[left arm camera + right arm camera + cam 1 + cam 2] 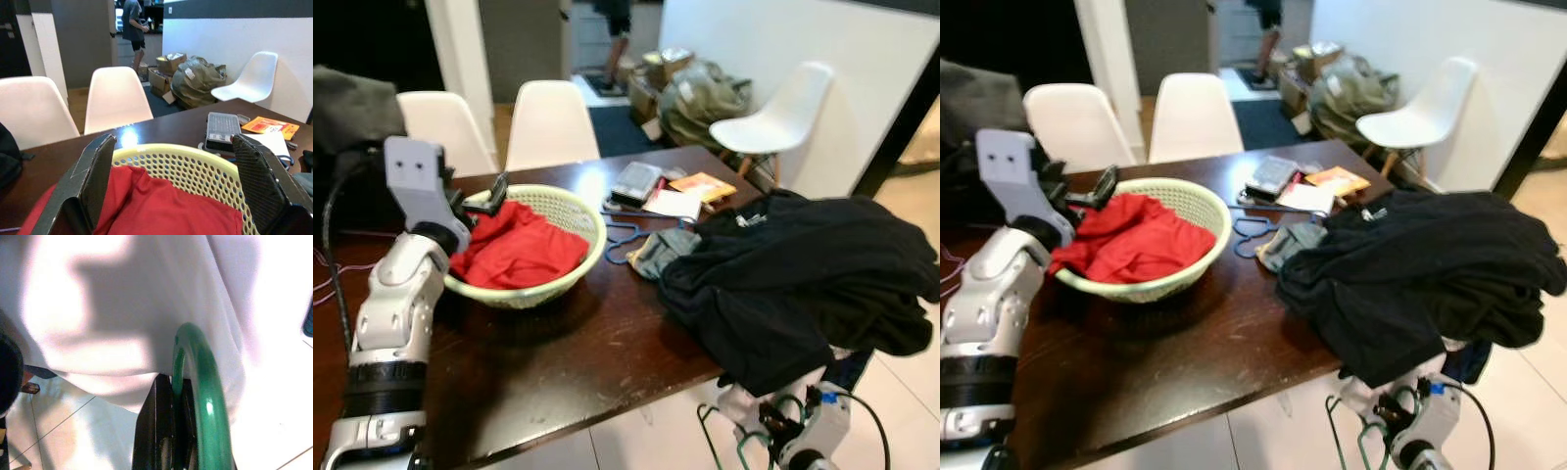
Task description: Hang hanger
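Your green hanger is already in the right gripper, down below the near edge of the dark table and out past its right-hand corner, low over the pale tiled floor. In the right wrist view its curved hook arches between the two black fingers, which are closed tight on it with white cloth just behind. In the head views you can make out thin green loops beside that wrist.

Expect a light, stiff piece: thin, glossy plastic or coated wire that looks slick, so it could twist in the grip if it knocks against anything. You hold it at the hook, which is the part that must go over a rail, so judge whether you need to leave the tip of the curve free. I cannot see any rail or rod from here.

On the table above it lies a heap of black clothing, hanging over the near edge; swing the hanger wide of that. A second, blue hanger lies flat on the table beside the heap.

Further along the table, your left gripper hovers with fingers spread wide and empty over the cream basket holding the red cloth.
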`<state>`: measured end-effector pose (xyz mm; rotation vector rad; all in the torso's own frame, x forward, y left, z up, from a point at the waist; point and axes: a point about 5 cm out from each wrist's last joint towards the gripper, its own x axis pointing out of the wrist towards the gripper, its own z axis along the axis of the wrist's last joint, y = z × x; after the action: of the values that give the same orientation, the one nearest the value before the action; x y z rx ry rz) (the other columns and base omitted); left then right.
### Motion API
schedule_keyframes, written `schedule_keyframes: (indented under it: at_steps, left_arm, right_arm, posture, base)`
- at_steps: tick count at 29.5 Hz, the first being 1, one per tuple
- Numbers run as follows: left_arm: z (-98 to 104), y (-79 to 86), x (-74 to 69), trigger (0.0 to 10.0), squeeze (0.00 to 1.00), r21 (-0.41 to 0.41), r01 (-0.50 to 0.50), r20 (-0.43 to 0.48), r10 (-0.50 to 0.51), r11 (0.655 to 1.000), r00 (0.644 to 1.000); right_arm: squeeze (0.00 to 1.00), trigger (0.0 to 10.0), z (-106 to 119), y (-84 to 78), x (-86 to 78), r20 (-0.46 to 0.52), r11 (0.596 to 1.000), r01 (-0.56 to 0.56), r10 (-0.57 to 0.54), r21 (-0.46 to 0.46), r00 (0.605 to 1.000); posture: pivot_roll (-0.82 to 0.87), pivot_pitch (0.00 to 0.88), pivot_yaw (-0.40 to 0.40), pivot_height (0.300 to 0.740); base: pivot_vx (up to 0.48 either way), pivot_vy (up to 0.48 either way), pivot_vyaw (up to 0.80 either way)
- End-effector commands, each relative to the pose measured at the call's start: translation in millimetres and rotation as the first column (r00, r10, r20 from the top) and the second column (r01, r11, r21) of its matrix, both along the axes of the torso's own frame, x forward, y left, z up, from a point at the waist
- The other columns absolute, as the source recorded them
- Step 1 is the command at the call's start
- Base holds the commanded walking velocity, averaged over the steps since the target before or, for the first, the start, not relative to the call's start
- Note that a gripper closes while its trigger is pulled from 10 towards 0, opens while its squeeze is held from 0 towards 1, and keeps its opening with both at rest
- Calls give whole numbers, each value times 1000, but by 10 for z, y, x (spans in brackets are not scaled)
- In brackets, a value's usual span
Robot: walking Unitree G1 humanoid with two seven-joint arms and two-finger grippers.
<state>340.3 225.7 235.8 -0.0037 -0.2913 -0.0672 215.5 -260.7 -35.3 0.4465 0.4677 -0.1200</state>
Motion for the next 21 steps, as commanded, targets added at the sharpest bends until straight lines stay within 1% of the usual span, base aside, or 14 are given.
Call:
schedule_keyframes:
  at_steps: [1, 9, 13, 16, 18, 21]
  left_arm:
    - [-52, 8, 4, 10000, 0, -7, -1, -11, 1, 1000, 1000]
    - [-144, 69, 26, 10000, 0, 7, -34, -38, 34, 999, 999]
    - [-218, 96, 62, 10000, 0, 2, -45, -64, 45, 999, 997]
    - [-242, 61, 104, 10000, 0, 2, -35, -75, 35, 999, 997]
    - [-195, 18, 172, 10000, 0, 9, -27, -67, 27, 1000, 997]
    - [-172, 7, 195, 10000, 0, 12, -27, -62, 27, 1000, 998]
  right_arm:
    - [0, 10000, 11, 10, 21, 9, 1000, 0, 0, 4, 1000]
    - [0, 10000, 11, 0, 17, 3, 1000, -7, 7, 0, 1000]
    - [0, 10000, 10, 2, 21, -1, 1000, -11, 12, 5, 1000]
    - [0, 10000, 13, -4, 24, -3, 1000, -12, 12, 7, 1000]
    - [0, 10000, 15, -1, 31, -5, 1000, -14, 14, 7, 1000]
    - [0, 10000, 15, 0, 32, -5, 1000, -14, 14, 6, 1000]
  posture:
    - [31, 0, -41, 740]
    - [25, 0, -39, 740]
    - [25, 0, -45, 740]
    - [29, 0, -51, 740]
    - [26, 0, -50, 740]
    - [26, 0, -50, 740]
  base:
    - [0, 0, 0]
    - [0, 0, 0]
    - [0, 0, -800]
    - [0, 0, -800]
    - [0, 0, -800]
    - [0, 0, -800]
